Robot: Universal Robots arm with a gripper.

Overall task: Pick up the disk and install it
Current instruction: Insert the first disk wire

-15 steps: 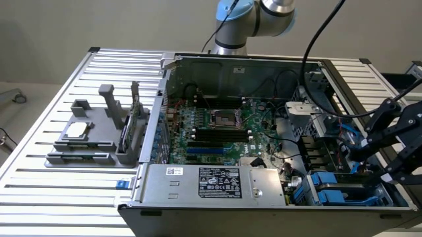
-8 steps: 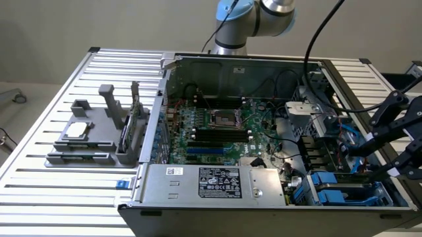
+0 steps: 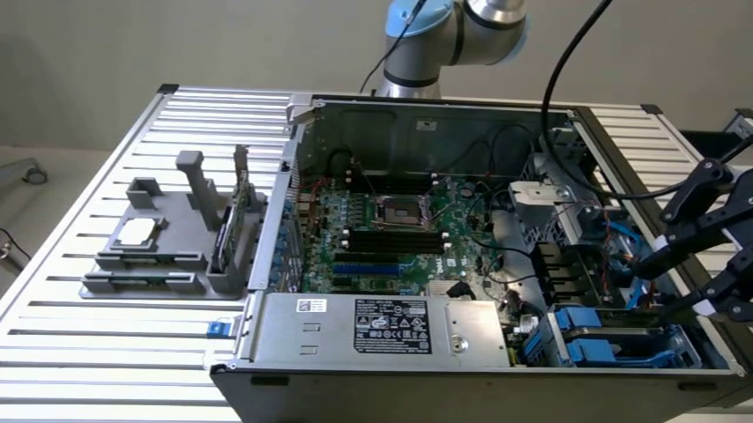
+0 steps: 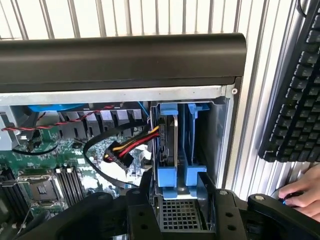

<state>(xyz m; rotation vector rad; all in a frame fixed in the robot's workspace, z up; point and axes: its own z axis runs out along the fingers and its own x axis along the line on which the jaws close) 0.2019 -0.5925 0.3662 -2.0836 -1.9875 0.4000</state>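
**Hand part open beside the drive bay, disk seated in the case**

Biggest thing first: the slatted metal surface (image 3: 70,264) fills the exterior frame, carrying the open computer case (image 3: 436,115) across the centre. Inside it, the green motherboard (image 3: 389,238) sits mid-frame, with the grey power-supply box (image 3: 389,328) along the lower centre. At the left of the frame stands a grey parts holder (image 3: 165,247). Over at the right edge, the black hand (image 3: 694,256) hangs above the case's corner, jaws part open and gripping nothing. And the disk (image 4: 169,137), in its blue carrier, stands on edge in the bay, centre of the wrist frame, beside a second blue carrier (image 4: 192,140). A keyboard (image 4: 295,90) and a person's hand (image 4: 302,192) sit at the right edge.
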